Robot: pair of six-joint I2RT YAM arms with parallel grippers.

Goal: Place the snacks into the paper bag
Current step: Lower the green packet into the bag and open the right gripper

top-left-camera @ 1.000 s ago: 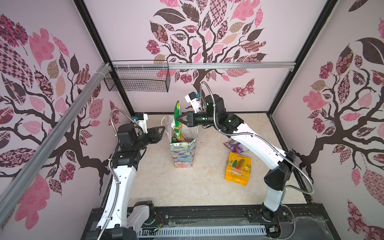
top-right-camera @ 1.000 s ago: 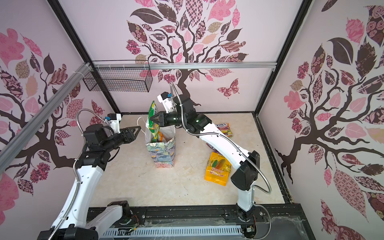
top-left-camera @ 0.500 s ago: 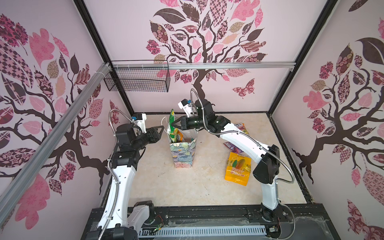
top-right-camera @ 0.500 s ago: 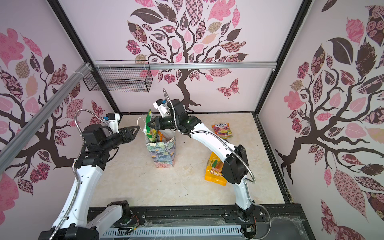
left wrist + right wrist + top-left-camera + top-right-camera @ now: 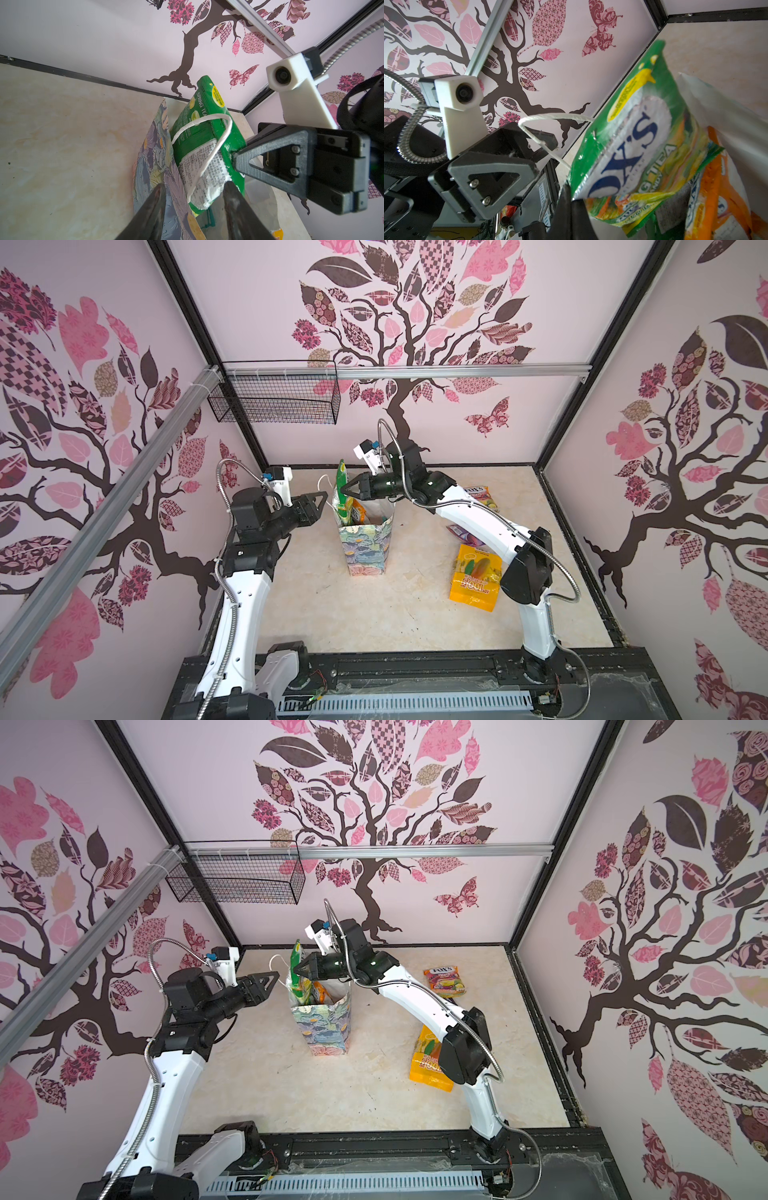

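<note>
Gripping now: the right pincer (image 5: 343,488) is clamped on the edge of the green packet (image 5: 341,472), which stands upright with its lower part inside the paper bag (image 5: 365,547) and its top above the rim.
Left pincer (image 5: 321,504): jaws apart and empty, just beside the bag's cord handle (image 5: 224,133).
Bag contents: an orange packet (image 5: 357,514) sits beside the green one.
On the desk (image 5: 365,614): 3 loose snacks (image 5: 476,576), well apart from the bag.
Doing it well: probably push straight down, clear of the cord that crosses the packet's face. Let go only once the packet is below the rim. The left pincer could steady the wall against tipping.
</note>
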